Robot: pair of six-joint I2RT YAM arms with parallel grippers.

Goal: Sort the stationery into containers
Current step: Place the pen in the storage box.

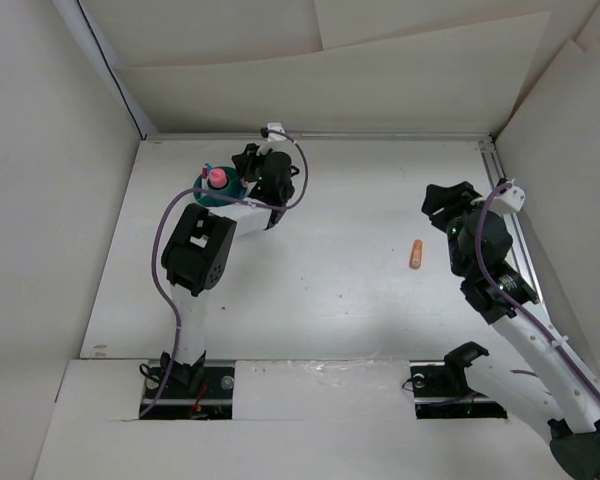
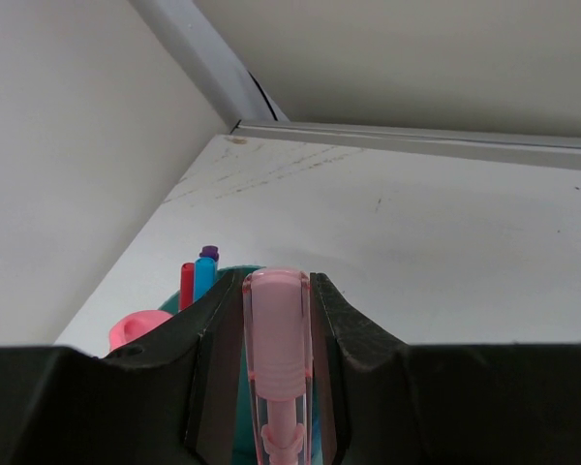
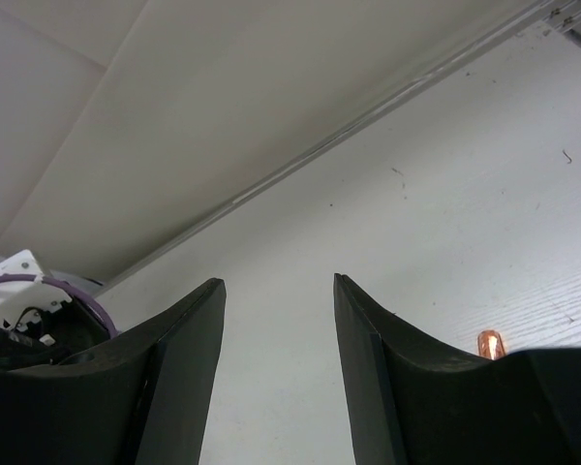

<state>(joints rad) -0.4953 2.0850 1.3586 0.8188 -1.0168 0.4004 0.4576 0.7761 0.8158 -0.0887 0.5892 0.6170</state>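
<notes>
My left gripper [image 2: 277, 286] is shut on a pale pink marker [image 2: 277, 334] that stands upright between the fingers, just above the teal container [image 2: 230, 272]. Red [image 2: 187, 284], blue [image 2: 204, 278] and purple-capped [image 2: 209, 254] pens stand in that cup, next to a round pink piece [image 2: 136, 329]. From above, the teal container [image 1: 220, 192] sits at the far left with the left gripper [image 1: 244, 168] beside it. An orange marker [image 1: 416, 254] lies on the table right of centre, and its tip [image 3: 489, 344] shows in the right wrist view. The right gripper [image 1: 442, 202] [image 3: 279, 286] is open and empty, just right of the orange marker.
White walls close the table at the back and on both sides. The container stands near the far left corner [image 2: 234, 131]. A metal rail [image 1: 512, 235] runs along the right edge beside the right arm.
</notes>
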